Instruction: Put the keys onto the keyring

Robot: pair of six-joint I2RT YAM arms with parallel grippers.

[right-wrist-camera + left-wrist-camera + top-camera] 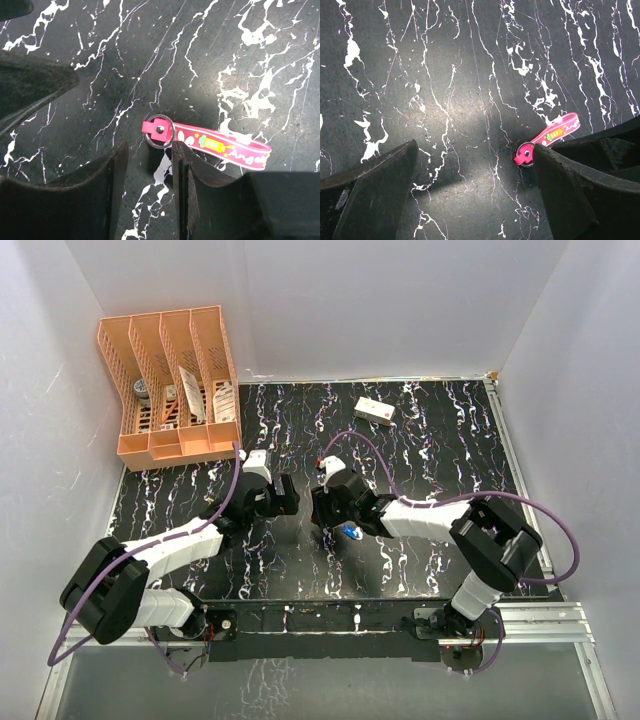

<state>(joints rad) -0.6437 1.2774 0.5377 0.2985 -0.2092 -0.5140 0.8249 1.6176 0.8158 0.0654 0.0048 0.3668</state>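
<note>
Shows, at left, left gripper spread wide and gripping nothing, low over black marbled table. Just beside its right finger: pink strap lying flat, metal keyring at the end nearer that finger. Further right: right gripper, partly open and empty, tips just short of the keyring (touching or not, cannot tell). Just beside the right gripper, toward its own arm: the same pink strap on the table.

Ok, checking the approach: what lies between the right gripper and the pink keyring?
Nothing: the right wrist view shows the keyring just ahead of the right gripper, with only bare black tabletop between.
</note>
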